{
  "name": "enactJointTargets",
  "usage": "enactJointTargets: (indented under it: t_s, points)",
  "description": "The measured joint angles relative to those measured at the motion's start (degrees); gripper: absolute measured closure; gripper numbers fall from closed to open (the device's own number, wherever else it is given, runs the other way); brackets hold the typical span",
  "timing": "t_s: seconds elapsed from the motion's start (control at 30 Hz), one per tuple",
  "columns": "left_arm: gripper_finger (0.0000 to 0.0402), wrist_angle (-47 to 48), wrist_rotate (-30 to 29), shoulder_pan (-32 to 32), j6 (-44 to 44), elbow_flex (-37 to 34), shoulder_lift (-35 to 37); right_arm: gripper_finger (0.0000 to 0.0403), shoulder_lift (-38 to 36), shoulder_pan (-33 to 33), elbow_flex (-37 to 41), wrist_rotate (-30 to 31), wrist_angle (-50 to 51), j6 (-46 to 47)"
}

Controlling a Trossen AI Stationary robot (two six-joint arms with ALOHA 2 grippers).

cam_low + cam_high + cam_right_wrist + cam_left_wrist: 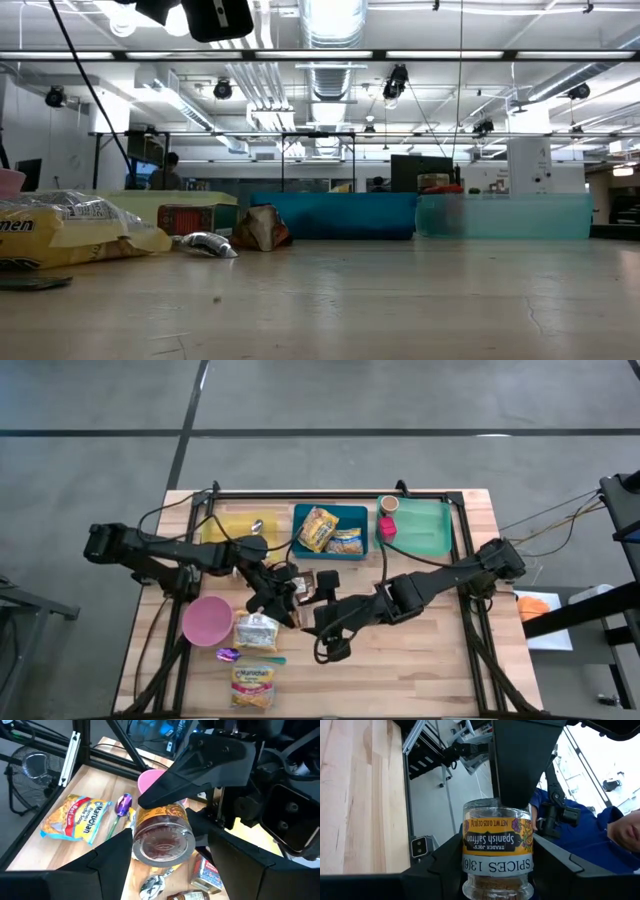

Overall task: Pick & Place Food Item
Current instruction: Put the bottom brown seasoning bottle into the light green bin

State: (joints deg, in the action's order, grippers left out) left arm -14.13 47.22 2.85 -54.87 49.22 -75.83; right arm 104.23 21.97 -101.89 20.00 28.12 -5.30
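Note:
A small glass spice jar (497,837) with a yellow "Spanish Saffron" label hangs above the middle of the table (420,660). My left gripper (497,857) is shut on it. My right gripper (165,845) comes at it from the opposite side. It is open, with one finger on either side of the jar's round end (162,845); whether they touch it I cannot tell. In the high view the two grippers meet near the jar (298,586), my left gripper (278,598) to the left of my right gripper (318,612). My left gripper pinches the jar's labelled side wall (470,852) between its two fingers. One finger (200,765) lies across the top of the jar. The jar lies roughly level, clear of the table, its round end turned toward my right gripper.
Below the grippers lie a pink bowl (205,620), a clear snack bag (257,630), a purple spoon with a green handle and a Maruchan noodle packet (75,817). Yellow (235,525), blue (305,510) and green (425,530) bins line the far edge. A person in blue (590,835) is beyond the table.

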Motion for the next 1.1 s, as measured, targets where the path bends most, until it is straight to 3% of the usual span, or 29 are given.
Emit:
enactJointTargets:
  t_s: [0.5, 1.1]
  points:
    - [0.0209, -0.5, 0.0, 0.0, -0.3, 0.0, 0.0, 0.0147, 1.5, -1.3, 0.3, -5.1, -0.8, -2.6]
    - [0.0209, -0.9, 0.4, 0.0, -0.9, 0.0, 0.0, 0.0147, 3.5, -1.0, -1.1, -4.6, -4.4, -6.4]
